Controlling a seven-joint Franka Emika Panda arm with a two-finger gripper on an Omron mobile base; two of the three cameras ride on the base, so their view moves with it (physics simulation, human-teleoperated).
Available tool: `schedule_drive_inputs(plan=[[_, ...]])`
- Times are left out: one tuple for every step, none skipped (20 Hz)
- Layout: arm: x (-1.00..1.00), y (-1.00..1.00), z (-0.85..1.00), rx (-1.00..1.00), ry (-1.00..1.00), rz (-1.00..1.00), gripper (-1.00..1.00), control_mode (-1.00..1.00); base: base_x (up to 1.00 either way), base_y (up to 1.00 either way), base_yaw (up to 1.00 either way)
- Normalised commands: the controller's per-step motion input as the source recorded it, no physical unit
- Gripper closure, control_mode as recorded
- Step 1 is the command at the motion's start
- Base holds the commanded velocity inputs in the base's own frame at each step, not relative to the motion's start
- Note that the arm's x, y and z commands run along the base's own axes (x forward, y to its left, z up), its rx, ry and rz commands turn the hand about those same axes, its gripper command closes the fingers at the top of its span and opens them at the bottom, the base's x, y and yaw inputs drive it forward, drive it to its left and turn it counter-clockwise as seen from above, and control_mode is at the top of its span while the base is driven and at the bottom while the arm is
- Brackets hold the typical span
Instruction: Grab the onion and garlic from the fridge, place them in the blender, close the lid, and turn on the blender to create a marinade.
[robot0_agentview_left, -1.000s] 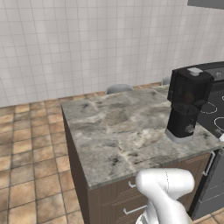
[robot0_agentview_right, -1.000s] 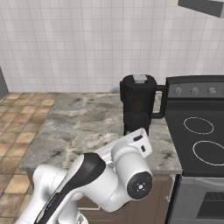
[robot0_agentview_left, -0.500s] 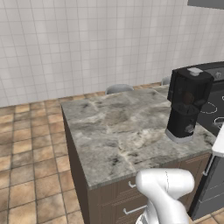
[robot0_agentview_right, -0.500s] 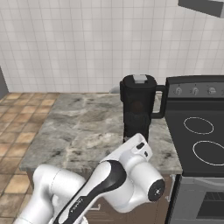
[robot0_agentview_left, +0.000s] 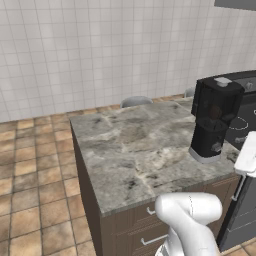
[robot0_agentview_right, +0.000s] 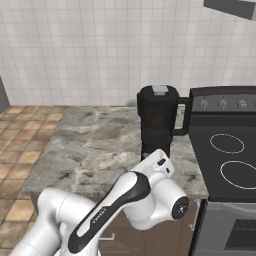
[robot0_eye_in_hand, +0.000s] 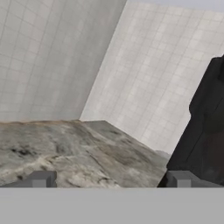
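The black blender (robot0_agentview_left: 214, 122) (robot0_agentview_right: 157, 125) stands near the right end of the marble counter (robot0_agentview_left: 130, 150), beside the stove. The lid (robot0_agentview_right: 160, 90) (robot0_agentview_left: 222, 82) sits on top of its jar, grey knob up. Through the dark jar shows a reddish round shape, the onion (robot0_agentview_right: 156, 121) (robot0_agentview_left: 216, 111). I cannot make out the garlic, and the fridge is out of view. My gripper (robot0_eye_in_hand: 110, 179) is open and holds nothing. It hovers low over the counter, with the blender (robot0_eye_in_hand: 203, 131) close on the right of the hand view.
A black stove (robot0_agentview_right: 230, 160) with two ring burners and a knob panel adjoins the counter on the right. Drawers (robot0_agentview_left: 150, 227) front the counter below. Terracotta floor (robot0_agentview_left: 35, 165) lies to the left. Two grey rounded seat backs (robot0_agentview_left: 136, 101) rise behind the counter's far edge.
The arm's white forearm and wrist have swung to the right, toward the counter's front edge near the blender. The gripper stays open. The blender and lid have not moved.
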Motion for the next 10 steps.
schedule_drive_inputs(plan=[[0.44,-0.1,-0.24,0.0,0.0,0.0,-1.0,-1.0,0.0,0.0,0.0],[0.44,-0.13,-0.29,0.0,0.0,0.0,-1.0,-1.0,0.0,0.0,0.0],[0.44,-0.09,-0.35,0.0,0.01,0.0,-1.0,-1.0,0.0,0.0,0.0],[0.46,-0.04,-0.36,0.0,0.01,0.0,-1.0,-1.0,0.0,0.0,0.0],[0.49,-0.02,-0.37,0.0,0.01,0.0,-1.0,-1.0,0.0,0.0,0.0],[0.49,-0.04,-0.32,0.0,0.01,0.0,-1.0,-1.0,0.0,0.0,0.0],[0.49,-0.04,-0.27,0.0,0.0,0.0,-1.0,-1.0,0.0,0.0,0.0],[0.44,-0.15,-0.28,0.0,0.0,0.0,-1.0,-1.0,0.0,0.0,0.0],[0.44,-0.19,-0.27,0.0,0.0,0.0,-1.0,-1.0,0.0,0.0,0.0],[0.4,-0.19,-0.27,0.0,0.02,0.0,-1.0,-1.0,0.0,0.0,0.0]])
